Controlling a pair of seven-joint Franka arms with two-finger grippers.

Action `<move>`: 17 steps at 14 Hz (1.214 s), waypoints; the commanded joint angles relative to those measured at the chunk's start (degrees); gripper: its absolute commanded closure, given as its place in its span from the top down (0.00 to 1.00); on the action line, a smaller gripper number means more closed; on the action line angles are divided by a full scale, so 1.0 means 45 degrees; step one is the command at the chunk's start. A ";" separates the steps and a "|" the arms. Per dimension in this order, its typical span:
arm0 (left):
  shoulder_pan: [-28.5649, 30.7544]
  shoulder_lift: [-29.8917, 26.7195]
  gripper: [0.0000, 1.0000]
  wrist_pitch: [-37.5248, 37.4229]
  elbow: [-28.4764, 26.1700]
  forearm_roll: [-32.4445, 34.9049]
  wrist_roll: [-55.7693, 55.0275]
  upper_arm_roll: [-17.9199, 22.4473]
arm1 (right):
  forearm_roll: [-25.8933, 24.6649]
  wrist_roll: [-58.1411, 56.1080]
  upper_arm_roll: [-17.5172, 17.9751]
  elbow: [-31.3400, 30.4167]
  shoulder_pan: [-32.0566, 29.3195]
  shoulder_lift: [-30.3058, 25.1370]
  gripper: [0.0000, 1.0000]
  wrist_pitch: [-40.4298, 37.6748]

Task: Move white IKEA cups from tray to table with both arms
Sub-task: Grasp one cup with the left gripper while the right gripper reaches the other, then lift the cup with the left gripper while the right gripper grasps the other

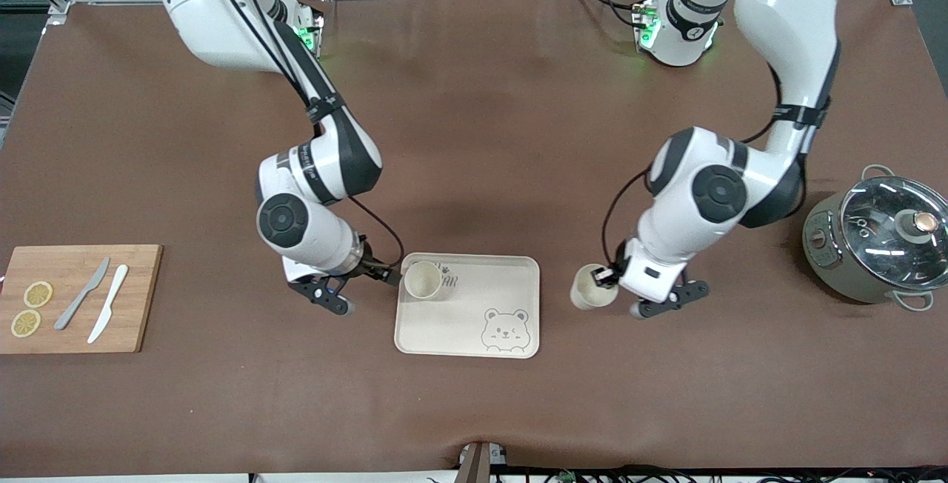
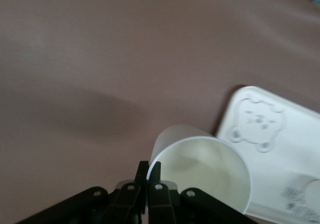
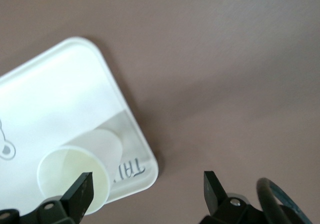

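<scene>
One white IKEA cup (image 1: 423, 279) (image 3: 80, 166) stands upright on the cream bear tray (image 1: 474, 312) (image 3: 60, 94), in the corner toward the right arm's end. My right gripper (image 1: 388, 273) (image 3: 146, 183) is open at that corner; one fingertip (image 3: 82, 186) is at the cup's rim and the other is over the bare table. A second white IKEA cup (image 1: 592, 287) (image 2: 205, 169) hangs tilted over the table just off the tray's (image 2: 280, 144) edge toward the left arm's end. My left gripper (image 1: 610, 275) (image 2: 148, 171) is shut on its rim.
A wooden cutting board (image 1: 78, 298) with two lemon slices and two knives lies at the right arm's end of the table. A grey-green pot with a glass lid (image 1: 881, 238) stands at the left arm's end.
</scene>
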 commanded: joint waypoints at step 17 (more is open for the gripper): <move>0.3378 0.0464 0.38 0.0014 -0.1857 0.0731 0.2087 -0.0037 | 0.0227 0.2185 -0.0116 0.0823 0.0922 0.1006 0.00 0.1588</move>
